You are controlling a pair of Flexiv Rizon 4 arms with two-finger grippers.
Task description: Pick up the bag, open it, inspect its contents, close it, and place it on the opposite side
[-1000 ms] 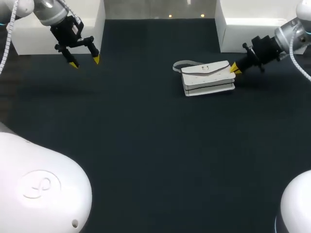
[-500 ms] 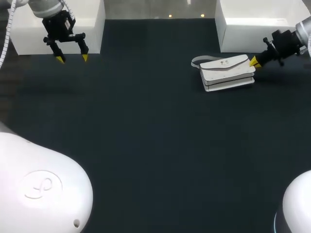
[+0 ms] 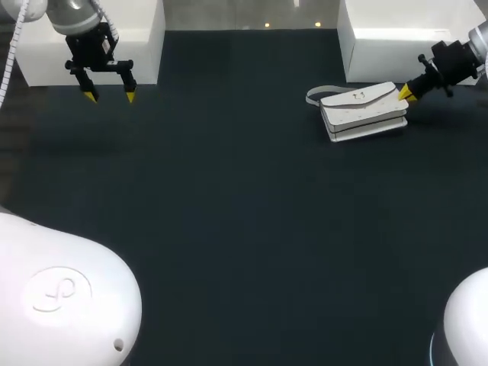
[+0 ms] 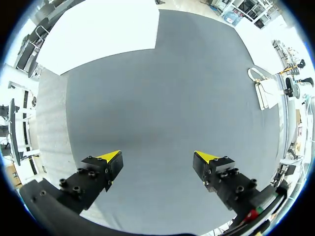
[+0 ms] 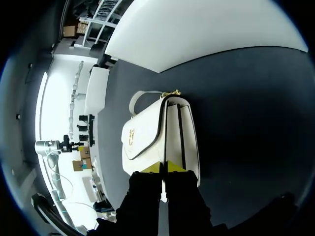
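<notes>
The white bag (image 3: 364, 113) lies at the far right of the dark desk (image 3: 244, 221), just in front of a white block (image 3: 396, 46) that stands at the far right corner. Its flap faces up, with a small gold clasp (image 3: 358, 96) near the middle, and the layered edges of its compartments face the near side. A thin strap (image 3: 314, 95) loops out from the bag's left end and rests on the desk. The right arm comes in from the right edge, and the right hand (image 3: 406, 93) meets the bag's right end, yellow tips against it. From that arm's wrist camera the right hand (image 5: 163, 168) shows its two fingers pressed almost together, pinching the end of the bag (image 5: 157, 132) where the flap meets the body. The clasp (image 5: 132, 133) and the strap (image 5: 140, 96) lie further ahead of the fingers. The left hand (image 3: 109, 96) hangs at the far left, well apart from the bag, with its fingers pointing down at the desk just in front of a second white block (image 3: 95, 42). Seen from its own wrist camera, the left hand (image 4: 157, 157) is spread wide with only bare desk between the fingers, and the bag (image 4: 266, 91) shows far off across the desk.
</notes>
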